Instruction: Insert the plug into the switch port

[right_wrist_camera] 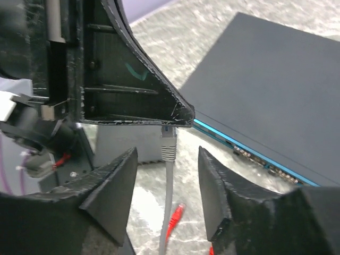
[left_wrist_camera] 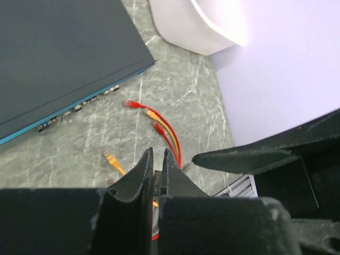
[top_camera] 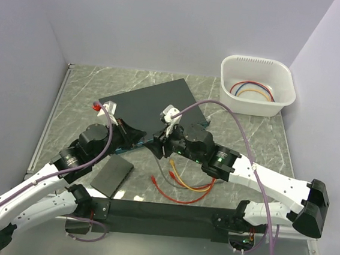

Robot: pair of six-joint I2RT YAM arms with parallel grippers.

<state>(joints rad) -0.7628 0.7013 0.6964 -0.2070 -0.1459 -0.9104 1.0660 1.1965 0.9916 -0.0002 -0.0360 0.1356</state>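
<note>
Holding the plug (right_wrist_camera: pixel 168 144) by its nose, the left hand (left_wrist_camera: pixel 158 159) is clamped shut. The right hand (right_wrist_camera: pixel 166 154) gapes astride the grey cable (right_wrist_camera: pixel 169 212). The plug hangs above the worktop (right_wrist_camera: pixel 223 32), just beside the switch (right_wrist_camera: pixel 265 90). Its long axis seemingly runs up and down, not into the port row (left_wrist_camera: pixel 79 105). The left hand is nearer.

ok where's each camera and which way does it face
Top external: above and behind, looking down; left arm, right arm meet at the large flat dark grey switch box.
Left wrist: on that wrist, faces past its shut jaws to loose red and orange cables, white plastic tub.
Right wrist: on that wrist, faces between its open jaws at the grey cable plug at the left jaws' tip.
Shared: both wrist views show the switch's teal socket edge.
</note>
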